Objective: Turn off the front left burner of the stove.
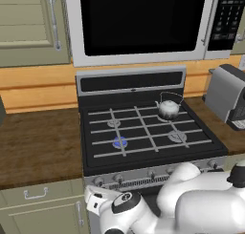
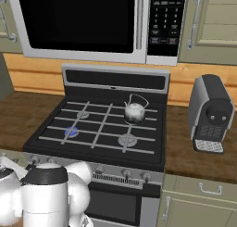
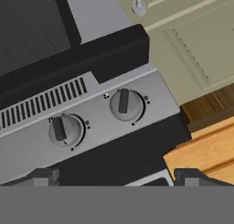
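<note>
Where the grey grate bars cross on the near left of the black cooktop, we see the front left burner point(image 1: 119, 142), a small round silver-grey ring with a blue-tinted centre. We count three more rings on the stove point(image 1: 143, 132), all plain grey, under thin wire grates, with silver trim, a black back panel and a row of small round knobs along the front edge. On the back right ring stands one shiny rounded kettle point(image 1: 168, 109) with a thin arched handle. In the hand view two silver knobs sit side by side on the brushed grey control strip, the nearer knob point(image 3: 126, 104) and the next knob point(image 3: 66, 130), each with a dark bar grip, beside a row of dark vent slots and a black oven handle. The tool point(image 3: 114, 176) is in front of this strip, its two dark tips well apart and touching neither knob. Above the stove hangs one large silver-framed microwave point(image 1: 143, 23) with a black window. To the right, on the dark wooden table point(image 2: 194, 152), stands one grey and black coffee machine point(image 2: 210, 112). Pale green cabinets point(image 1: 28, 25) with silver handles flank the microwave.
</note>
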